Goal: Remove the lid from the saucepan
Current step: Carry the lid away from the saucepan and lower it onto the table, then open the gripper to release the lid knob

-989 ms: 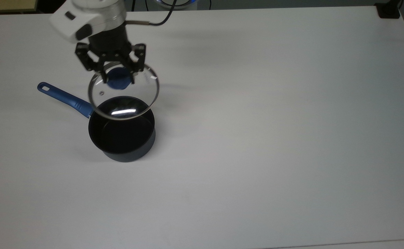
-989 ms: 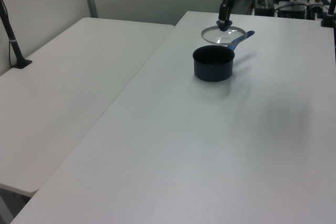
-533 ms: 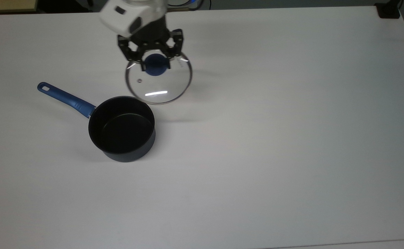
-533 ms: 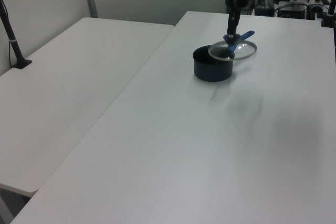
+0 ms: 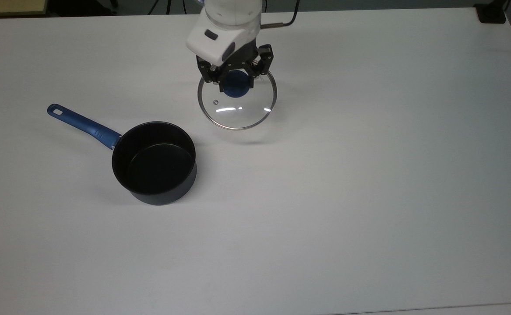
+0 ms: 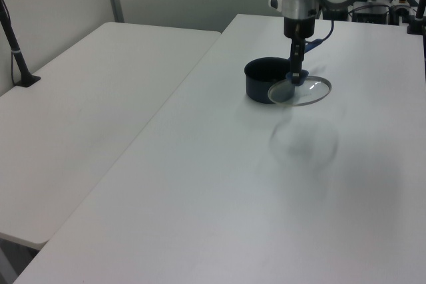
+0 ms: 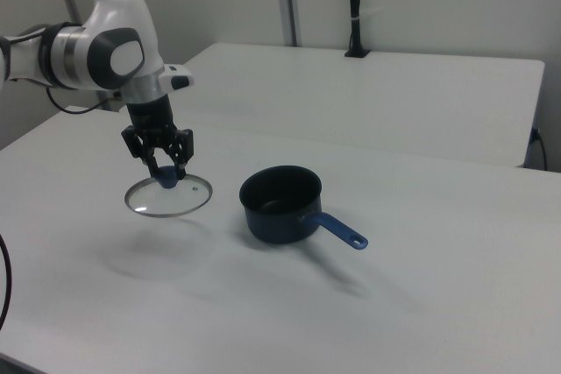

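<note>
In the top view, going left to right, the small round dark navy saucepan (image 5: 154, 162) with its black inside and long blue handle (image 5: 82, 124) sat uncovered on the white table (image 5: 369, 175), below and to the left of the gripper; the handle pointed toward the top view's upper left. To its right hung the round clear glass lid (image 5: 237, 102) with thin metal rim, carried by the black two-finger gripper (image 5: 236, 78), whose fingers were pinched on the blue central knob (image 5: 236, 85). One second before, the lid was overlapping the pan's far rim; half a second before, it had just cleared the rim; at this moment it was well apart from the pan toward the top view's right. In the right view the lid (image 7: 169, 196) hung level under the gripper (image 7: 164, 169), above the table, with its faint shadow on the surface beneath it, so it was not yet set down. The left view agreed: lid (image 6: 301, 90) raised, beside the pan (image 6: 269, 80). Judgement: the removal itself was essentially done; what remained was lowering the lid onto bare table and releasing it. The steam vent (image 5: 215, 102) was visible as a small dot left of the knob. No lettering or brand could be read on the lid at this moment.
</note>
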`<state>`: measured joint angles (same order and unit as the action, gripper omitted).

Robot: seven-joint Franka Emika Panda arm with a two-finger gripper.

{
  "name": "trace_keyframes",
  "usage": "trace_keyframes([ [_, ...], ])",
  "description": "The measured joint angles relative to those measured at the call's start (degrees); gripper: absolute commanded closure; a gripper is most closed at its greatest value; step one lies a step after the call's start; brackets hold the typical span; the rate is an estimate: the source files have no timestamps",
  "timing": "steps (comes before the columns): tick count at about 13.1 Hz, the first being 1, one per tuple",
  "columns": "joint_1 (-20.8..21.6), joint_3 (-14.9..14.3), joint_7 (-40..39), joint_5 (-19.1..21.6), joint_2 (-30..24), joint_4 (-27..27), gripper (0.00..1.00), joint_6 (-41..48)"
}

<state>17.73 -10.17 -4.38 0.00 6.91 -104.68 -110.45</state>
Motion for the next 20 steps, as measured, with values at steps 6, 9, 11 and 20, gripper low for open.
trace_keyframes([
  [6, 3.8, 0.3, 8.5, -2.1, 6.6, -0.8, 0.54, -7.7],
  [9, 4.0, 1.2, 12.4, -2.1, 8.8, -1.0, 0.54, -10.8],
  [11, 4.3, 1.3, 14.6, -2.1, 9.9, -1.0, 0.54, -11.8],
  [20, 4.3, 3.4, 19.7, -5.0, 12.1, -1.1, 0.37, -13.2],
])
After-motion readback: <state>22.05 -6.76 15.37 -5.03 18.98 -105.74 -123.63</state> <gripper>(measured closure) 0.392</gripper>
